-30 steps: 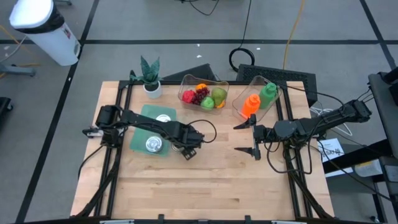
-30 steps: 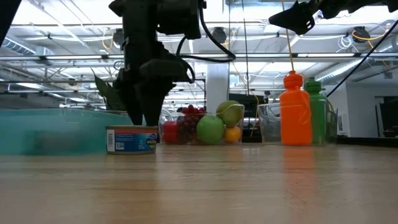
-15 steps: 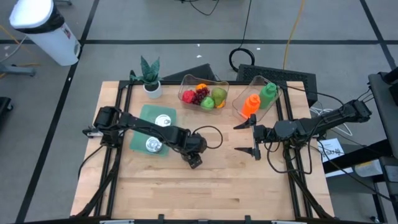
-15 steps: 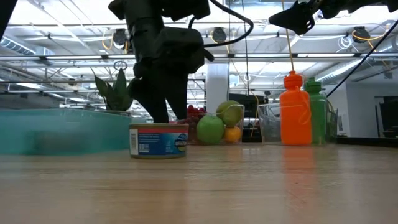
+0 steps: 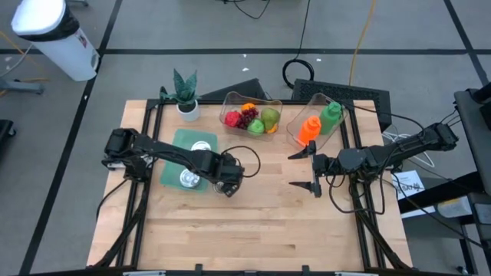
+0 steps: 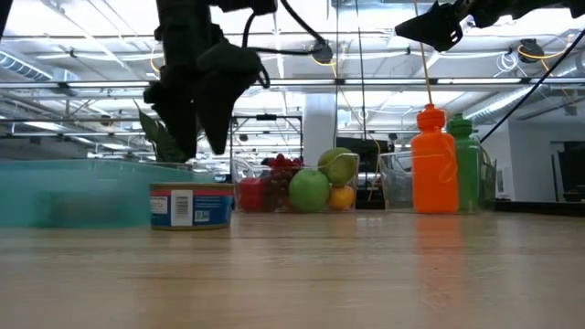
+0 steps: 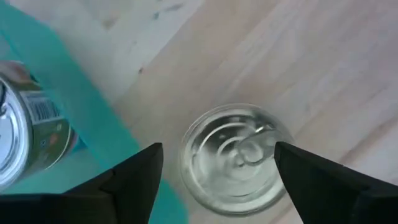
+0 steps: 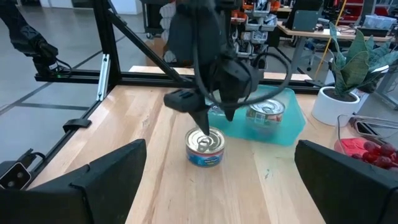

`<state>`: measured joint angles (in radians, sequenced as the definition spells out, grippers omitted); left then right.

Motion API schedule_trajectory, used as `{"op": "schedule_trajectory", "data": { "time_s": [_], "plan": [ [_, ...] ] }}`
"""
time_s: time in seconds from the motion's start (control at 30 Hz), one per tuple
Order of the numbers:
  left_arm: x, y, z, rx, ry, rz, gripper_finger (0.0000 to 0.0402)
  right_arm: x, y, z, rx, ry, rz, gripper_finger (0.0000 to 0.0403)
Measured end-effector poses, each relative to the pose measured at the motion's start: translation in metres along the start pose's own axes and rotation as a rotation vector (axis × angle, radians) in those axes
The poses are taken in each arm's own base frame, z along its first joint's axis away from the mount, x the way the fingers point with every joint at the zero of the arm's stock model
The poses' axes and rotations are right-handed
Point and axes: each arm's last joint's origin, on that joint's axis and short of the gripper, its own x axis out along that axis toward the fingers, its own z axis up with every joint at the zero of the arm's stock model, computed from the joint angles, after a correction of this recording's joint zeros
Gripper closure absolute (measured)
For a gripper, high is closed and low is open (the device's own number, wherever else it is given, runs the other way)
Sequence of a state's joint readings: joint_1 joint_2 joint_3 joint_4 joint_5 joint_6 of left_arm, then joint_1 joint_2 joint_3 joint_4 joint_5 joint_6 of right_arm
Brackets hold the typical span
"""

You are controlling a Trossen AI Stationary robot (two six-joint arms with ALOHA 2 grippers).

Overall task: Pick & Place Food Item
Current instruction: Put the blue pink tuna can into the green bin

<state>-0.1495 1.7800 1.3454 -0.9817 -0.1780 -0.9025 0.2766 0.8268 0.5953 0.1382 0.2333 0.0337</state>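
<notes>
A silver-topped tin can [image 6: 190, 206] with a blue label stands upright on the wood table, just beside the teal tray [image 7: 74, 106]. My left gripper [image 6: 199, 151] hangs open directly above it, one finger to each side and clear of the lid [image 7: 233, 158]. In the right wrist view the can [image 8: 205, 148] sits below those fingers. The tray [image 5: 175, 159] holds two more cans [image 5: 201, 146] [image 5: 188, 179]. My right gripper [image 5: 301, 169] waits open on the table's right side.
At the far edge stand a potted plant [image 5: 184, 96], a clear bin of fruit [image 5: 251, 115] and a clear bin with an orange bottle [image 5: 308, 129] and a green bottle [image 5: 331, 115]. Bare wood lies toward the near edge.
My left gripper, low around the can, moved with it toward the near right, then back toward the tray. The can slid along the table both ways and stands about where it was. The gripper has since risen clear above the can.
</notes>
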Motion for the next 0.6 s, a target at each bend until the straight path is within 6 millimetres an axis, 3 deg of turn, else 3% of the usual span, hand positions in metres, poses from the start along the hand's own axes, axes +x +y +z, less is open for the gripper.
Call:
{"op": "schedule_trajectory", "data": {
  "time_s": [0.37, 0.6],
  "plan": [
    [0.031, -0.002, -0.016, -0.032, 0.055, -0.146, 0.0078, 0.000, 0.000, 0.000, 0.000, 0.000, 0.000, 0.0008],
    [0.037, -0.014, -0.014, -0.031, -0.003, -0.312, 0.0082, 0.000, 0.000, 0.000, 0.001, -0.004, 0.000, 0.0008]
  ]
}}
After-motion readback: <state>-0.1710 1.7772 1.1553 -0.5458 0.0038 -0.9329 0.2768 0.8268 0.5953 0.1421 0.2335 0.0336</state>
